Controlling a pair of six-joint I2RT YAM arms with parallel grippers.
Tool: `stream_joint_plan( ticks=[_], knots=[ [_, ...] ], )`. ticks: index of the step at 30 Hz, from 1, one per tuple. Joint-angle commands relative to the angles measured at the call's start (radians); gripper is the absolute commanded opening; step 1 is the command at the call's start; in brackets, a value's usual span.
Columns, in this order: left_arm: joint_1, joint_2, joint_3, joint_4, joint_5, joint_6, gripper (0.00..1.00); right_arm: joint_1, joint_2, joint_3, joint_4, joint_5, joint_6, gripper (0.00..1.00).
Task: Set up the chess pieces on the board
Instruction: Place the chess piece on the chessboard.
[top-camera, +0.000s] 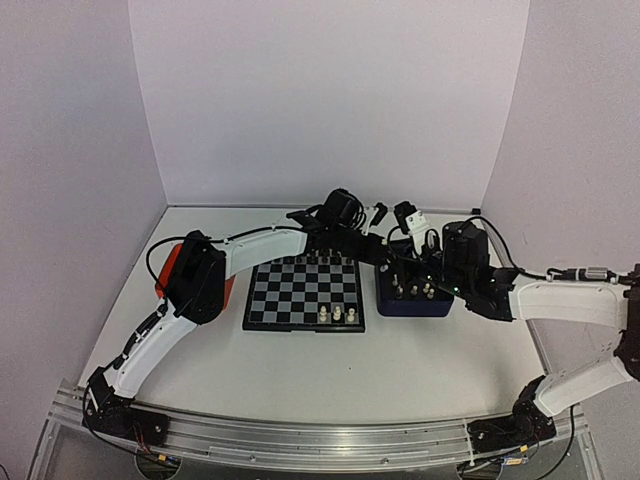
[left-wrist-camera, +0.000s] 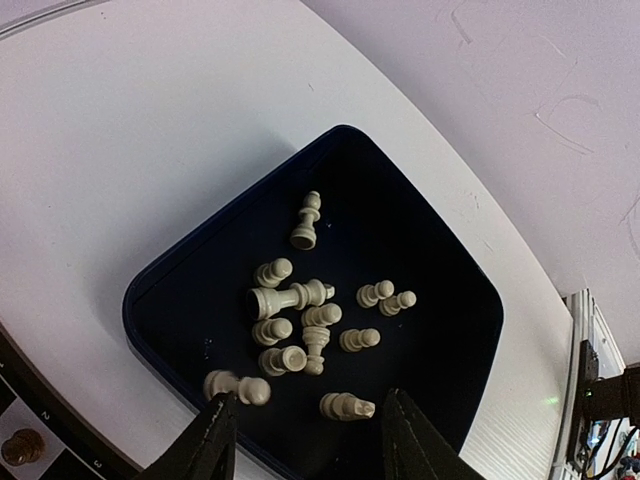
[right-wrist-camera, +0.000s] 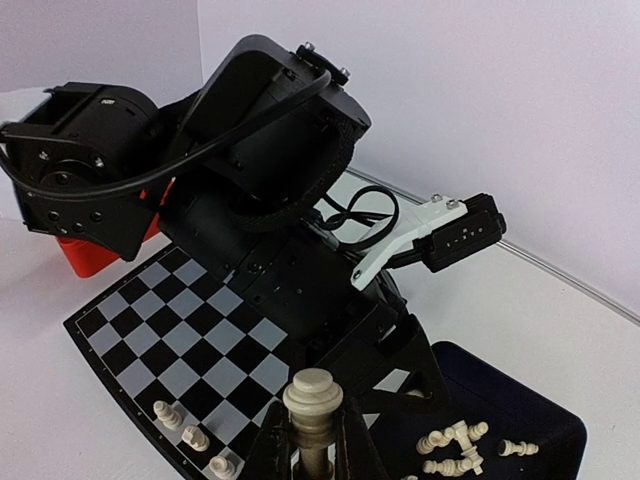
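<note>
White table (top-camera: 430, 350) and pale walls make a plain background, so the cream chess pieces (left-wrist-camera: 290, 298) are easy for me to find. Most of them lie tumbled on their sides in the dark blue tray (left-wrist-camera: 440, 230), which sits just beside the right edge of the board (top-camera: 300, 290). Another three pieces (top-camera: 337, 314) stand upright on the board's near row, toward its right end. One more piece (right-wrist-camera: 313, 395) is upright between the fingers of the right claw (right-wrist-camera: 313, 445), which is closed tight on its stem, close to the blue tray. I judge it is held upright so that it can go down on a square standing on its base.

The left claw (left-wrist-camera: 310, 405) hangs over the tray with its jaws about half spread and nothing between them. A lying piece is below the gap, not touched. I think this width suits the small pieces, which lie close together.

Further out, the orange tray (top-camera: 168, 265) is at the left of the board, partly under the left arm (top-camera: 260, 243). This arm reaches across the far side of the board to the blue tray, and from the right wrist its dark body fills the space over the board. For me this is the obstacle: the right claw cannot reach the squares safely while both arms crowd one corner.
</note>
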Motion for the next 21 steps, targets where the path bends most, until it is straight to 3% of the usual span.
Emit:
stream_joint_plan(
  ticks=[1, 12, 17, 21],
  knots=[
    [-0.006, -0.017, 0.046, 0.046, 0.035, 0.002, 0.5, -0.006, -0.041, -0.012, 0.016, 0.014, -0.005, 0.0],
    [-0.008, -0.037, 0.035, 0.06, 0.024, -0.007, 0.52, -0.006, -0.053, -0.017, 0.01, 0.035, -0.019, 0.0],
    [-0.008, -0.126, -0.017, 0.073, -0.004, 0.014, 0.6, -0.009, -0.053, -0.008, 0.007, 0.036, -0.023, 0.0],
    [-0.002, -0.251, -0.129, 0.079, -0.049, 0.037, 0.75, -0.025, -0.052, 0.001, 0.006, 0.006, -0.018, 0.0]
  ],
)
